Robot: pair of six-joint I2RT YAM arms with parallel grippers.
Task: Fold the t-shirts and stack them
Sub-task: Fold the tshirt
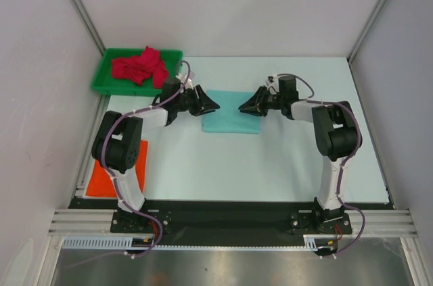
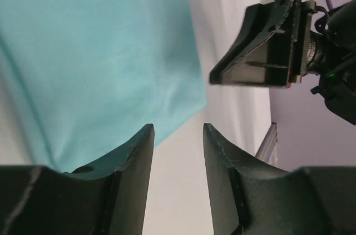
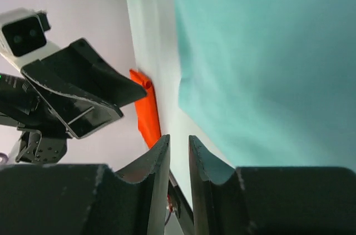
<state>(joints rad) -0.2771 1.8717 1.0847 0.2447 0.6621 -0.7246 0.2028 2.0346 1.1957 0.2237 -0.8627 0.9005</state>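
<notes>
The mint green t-shirt [image 1: 231, 117] lies folded into a rectangle at the middle of the table; it also shows in the left wrist view [image 2: 94, 51] and the right wrist view [image 3: 267, 57]. My left gripper [image 1: 211, 105] hovers at its left edge, open and empty. My right gripper [image 1: 245, 106] hovers at its right edge, jaws a small way apart, holding nothing. The crimson red t-shirt [image 1: 139, 66] lies crumpled in the green tray [image 1: 108, 82]. The bright orange t-shirt [image 1: 101, 179] lies flat at the near left edge, partly hidden by the left arm, and shows in the right wrist view [image 3: 147, 110].
White enclosure walls stand at the left, back and right. The arm bases sit on a black rail [image 1: 230, 222] at the near edge. The two grippers face each other closely above the mint shirt.
</notes>
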